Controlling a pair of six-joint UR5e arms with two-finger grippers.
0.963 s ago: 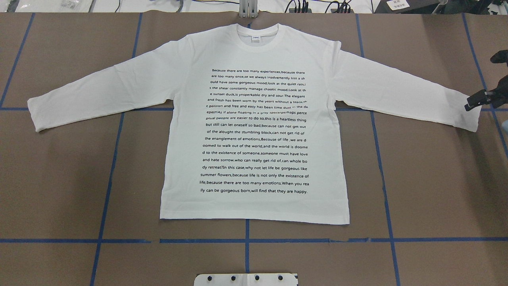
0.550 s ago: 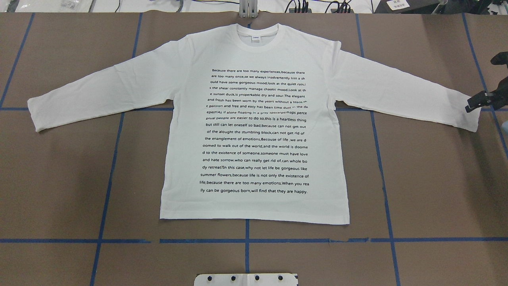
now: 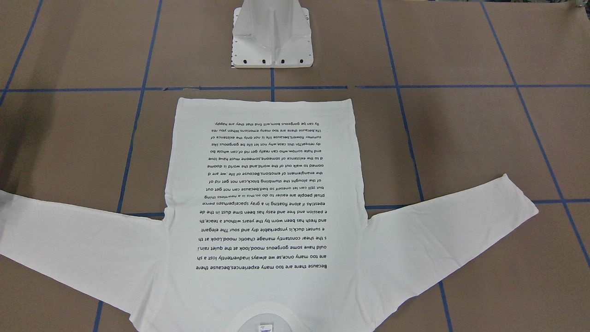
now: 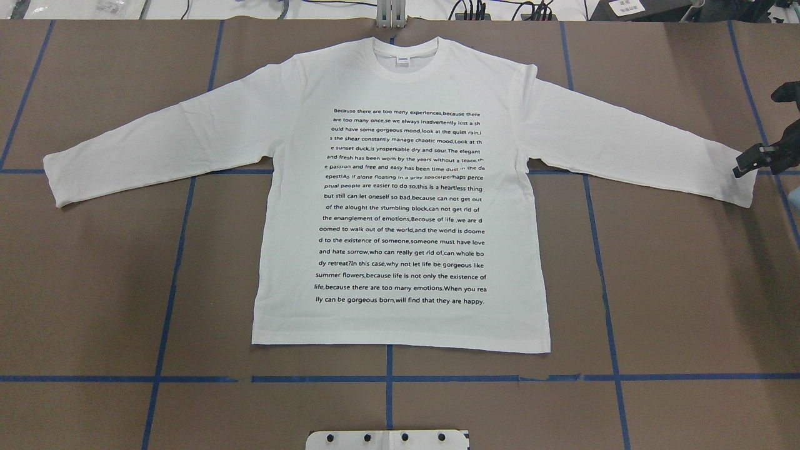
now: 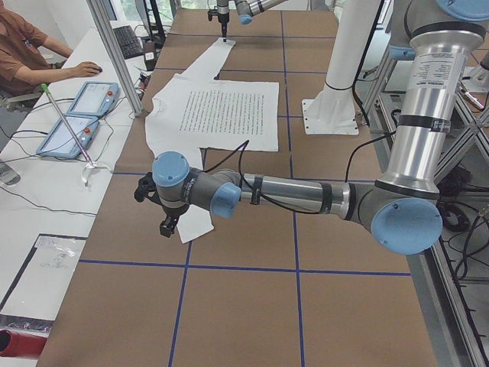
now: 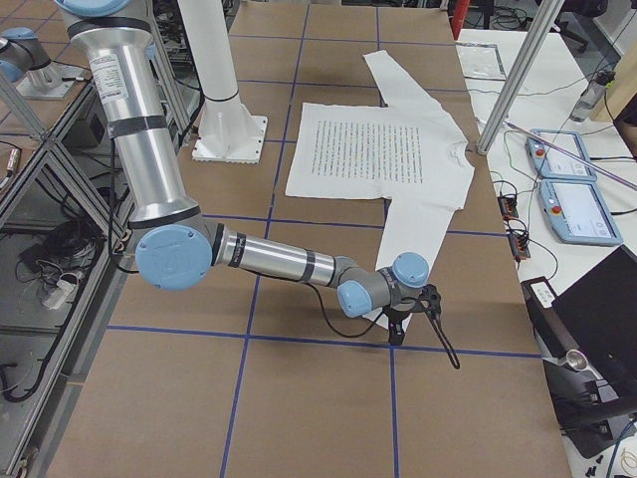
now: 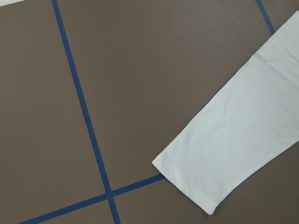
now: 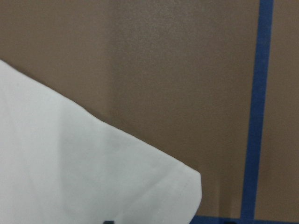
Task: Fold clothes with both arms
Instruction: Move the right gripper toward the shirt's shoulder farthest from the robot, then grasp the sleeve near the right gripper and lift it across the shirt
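Hem of white long-sleeved shirt (image 4: 400, 187) nearest the pedestal (image 4: 387, 440), print up, flat, collar (image 4: 409, 45) far. Left gripper (image 5: 166, 225) near left cuff (image 4: 56, 181), right gripper (image 4: 745, 164) at right cuff (image 4: 744, 190); spread or pressed together, cannot tell. Likely trouble: catching one layer only, dragging a sleeve askew.

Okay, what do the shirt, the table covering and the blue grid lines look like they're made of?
Shirt: soft matte white knit, probably cotton jersey; it lies limp with faint creases and a ribbed collar.
Table covering: matte brown, paper- or card-like, though the look leaves it open.
Blue lines: likely adhesive tape, thin strips with small breaks.
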